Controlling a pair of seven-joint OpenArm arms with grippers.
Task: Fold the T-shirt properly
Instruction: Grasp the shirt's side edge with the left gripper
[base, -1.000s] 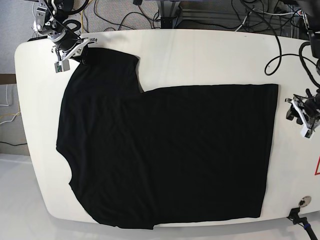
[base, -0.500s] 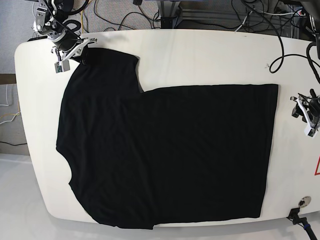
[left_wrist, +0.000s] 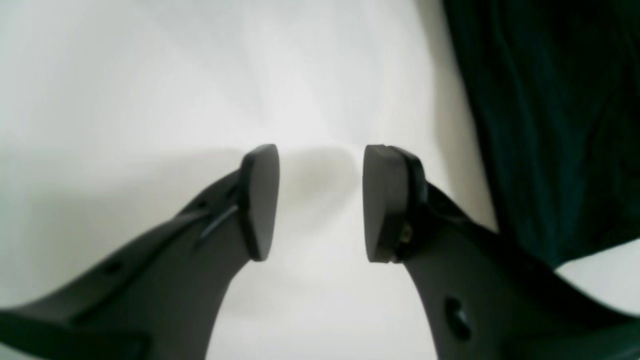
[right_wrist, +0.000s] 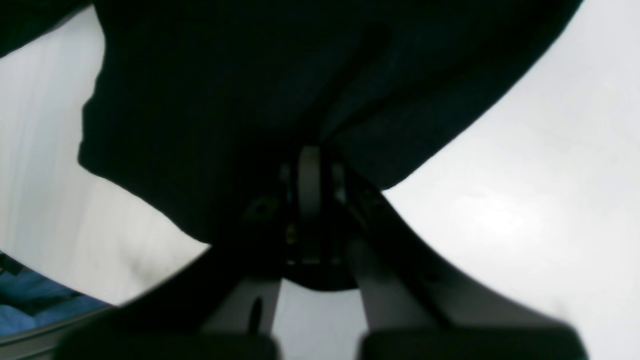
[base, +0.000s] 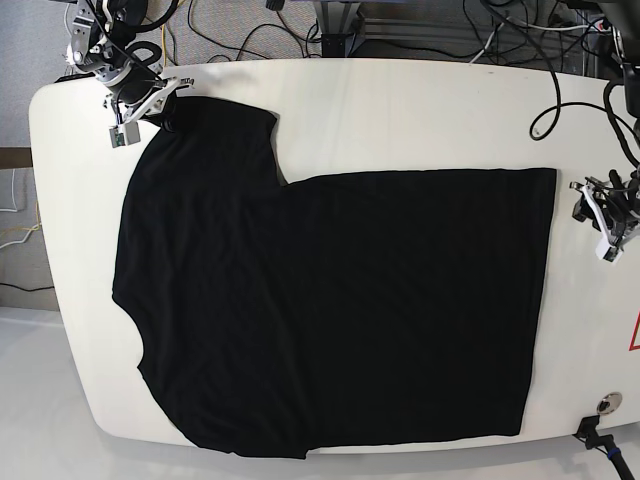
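The T-shirt (base: 330, 300), limp and light, lies flat on the counter (base: 400, 110). The right gripper (right_wrist: 310, 165) pinches its sleeve corner; the left gripper (left_wrist: 320, 200), spread and empty, hangs just beside the hem, the natural hold.

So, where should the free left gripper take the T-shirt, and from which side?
The left gripper could probably best pinch the T-shirt's straight hem corner nearest it, coming in from the bare table beside that edge; the cloth lies flat there.

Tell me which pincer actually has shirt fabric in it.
The right pincer, shut on the T-shirt sleeve. The left pincer stands open over bare table.
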